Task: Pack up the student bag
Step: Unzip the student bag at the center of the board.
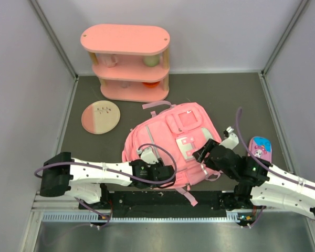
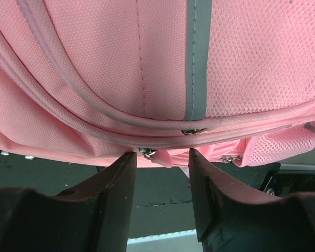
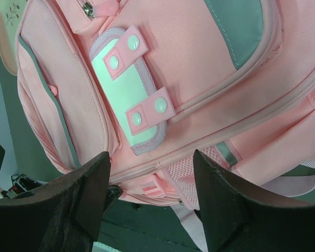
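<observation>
The student bag (image 1: 170, 137), a soft pink backpack with grey zip strips and a white buckle flap (image 3: 127, 100), lies flat in the middle of the dark mat. My left gripper (image 1: 147, 156) is open at the bag's near left edge. In the left wrist view the bag (image 2: 121, 68) fills the frame, and a metal zip pull (image 2: 147, 153) sits between the open fingertips of that gripper (image 2: 161, 157), not clamped. My right gripper (image 1: 206, 150) is open over the bag's near right corner. In the right wrist view it (image 3: 152, 160) straddles the bag's edge (image 3: 199, 79), empty.
A pink three-tier shelf (image 1: 127, 63) with a cup and small items stands at the back. A pink and cream plate (image 1: 100, 116) lies left of the bag. A small pencil case (image 1: 260, 148) lies at the right, beside the right arm. Grey walls close in both sides.
</observation>
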### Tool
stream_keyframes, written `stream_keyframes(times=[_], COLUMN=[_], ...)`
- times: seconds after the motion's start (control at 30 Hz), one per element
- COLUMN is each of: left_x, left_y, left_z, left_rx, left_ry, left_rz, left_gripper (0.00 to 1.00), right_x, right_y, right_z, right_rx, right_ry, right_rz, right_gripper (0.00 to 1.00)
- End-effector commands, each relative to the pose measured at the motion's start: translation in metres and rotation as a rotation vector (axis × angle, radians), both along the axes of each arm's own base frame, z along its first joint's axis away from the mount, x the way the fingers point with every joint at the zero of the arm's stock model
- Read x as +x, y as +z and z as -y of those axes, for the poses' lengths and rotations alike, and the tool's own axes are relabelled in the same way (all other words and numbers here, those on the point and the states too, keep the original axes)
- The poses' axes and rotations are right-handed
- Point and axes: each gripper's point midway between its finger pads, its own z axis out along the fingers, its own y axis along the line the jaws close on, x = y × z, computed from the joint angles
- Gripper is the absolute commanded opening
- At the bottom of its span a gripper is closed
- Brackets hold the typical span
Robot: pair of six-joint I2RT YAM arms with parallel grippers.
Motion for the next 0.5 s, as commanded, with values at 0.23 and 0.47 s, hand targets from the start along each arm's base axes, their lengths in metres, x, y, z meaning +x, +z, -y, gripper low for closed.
stream_keyframes(times=[0.23,0.47], left_x=[0.013,0.018], left_y=[-0.008,-0.007], left_z=[-0.012,-0.017], left_rx=[0.027,0.008], left_ry=[0.11,0.151], left_rz=[0.046,0.07], left_gripper=[0.19,0.0], right_x=[0.005,0.004], right_y=[0.016,0.015], right_z=[-0.005,-0.011], right_rx=[0.044,0.048], right_ry=[-0.009,0.017], right_rz=[0.028,0.02], right_gripper=[0.63,0.63])
